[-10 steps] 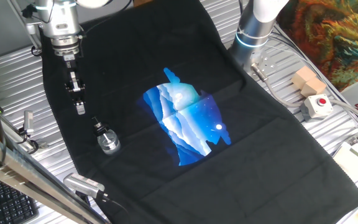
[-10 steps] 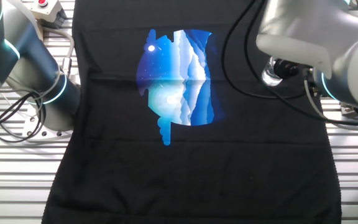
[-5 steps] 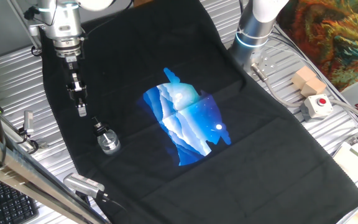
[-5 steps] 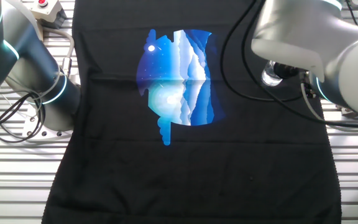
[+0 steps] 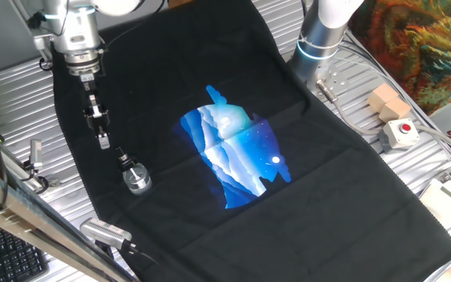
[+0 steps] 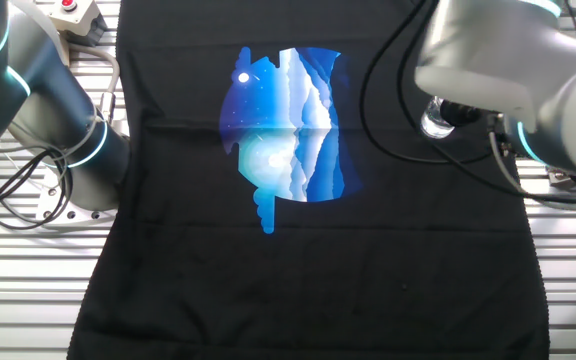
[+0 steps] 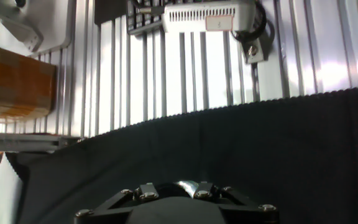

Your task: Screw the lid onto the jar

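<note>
The lid (image 5: 123,160) is on the jar, but we cannot tell if the screwing has started yet. From one fixed view, we see the shiny little jar standing on the black cloth (image 5: 327,180), near the cloth's edge and well away from the blue picture (image 5: 237,153) in the middle. The dark lid sits on top of the jar. The gripper (image 5: 102,141) hangs above the cloth near the lid. It has come down and toward the lid only a tiny bit since a second ago. We think that means it is lining up to grip the lid, and the grip is still to come. The fingers look thin and close, but we cannot tell if the jaws are spread or pressed together. From the other fixed view, the big grey arm (image 6: 508,70) covers most of that corner; it has hardly shifted, and only the jar and its lid peek out under it. In the hand view, we see black cloth, the ribbed metal table (image 7: 185,81) past it, and the black mount (image 7: 179,208) at the bottom. Neither jar nor lid shows clearly there.
</note>
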{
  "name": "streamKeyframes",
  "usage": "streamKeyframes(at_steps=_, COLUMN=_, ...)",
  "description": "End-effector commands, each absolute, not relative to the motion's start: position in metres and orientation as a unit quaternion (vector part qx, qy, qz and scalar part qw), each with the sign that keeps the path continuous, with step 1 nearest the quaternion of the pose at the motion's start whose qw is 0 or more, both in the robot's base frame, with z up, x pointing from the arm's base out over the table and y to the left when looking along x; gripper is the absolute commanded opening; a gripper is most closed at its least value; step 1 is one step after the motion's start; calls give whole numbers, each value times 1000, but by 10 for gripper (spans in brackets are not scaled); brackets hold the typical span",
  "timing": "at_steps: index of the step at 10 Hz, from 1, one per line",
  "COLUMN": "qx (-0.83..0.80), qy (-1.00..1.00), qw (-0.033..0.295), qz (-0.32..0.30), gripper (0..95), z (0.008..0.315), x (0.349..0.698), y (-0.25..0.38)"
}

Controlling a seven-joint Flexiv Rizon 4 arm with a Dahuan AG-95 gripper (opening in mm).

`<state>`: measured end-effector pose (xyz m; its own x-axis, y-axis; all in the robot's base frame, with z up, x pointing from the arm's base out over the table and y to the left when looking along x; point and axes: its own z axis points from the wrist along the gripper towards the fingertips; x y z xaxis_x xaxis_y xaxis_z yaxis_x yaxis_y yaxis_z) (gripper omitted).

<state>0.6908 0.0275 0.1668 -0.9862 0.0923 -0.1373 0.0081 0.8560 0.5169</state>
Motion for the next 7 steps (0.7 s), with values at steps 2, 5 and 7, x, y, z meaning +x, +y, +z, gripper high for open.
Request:
streamKeyframes(at_steps=2, qx=29, qy=961, qw=56, qz=269, gripper=380, z=165, x=691, y=28)
streamKeyframes(at_steps=5, qx=32, qy=961, qw=54, qz=269, gripper=380, z=162, x=688, y=29)
streamKeyframes(at_steps=7, qx=32, qy=962, qw=52, qz=268, gripper=380, z=158, x=684, y=32)
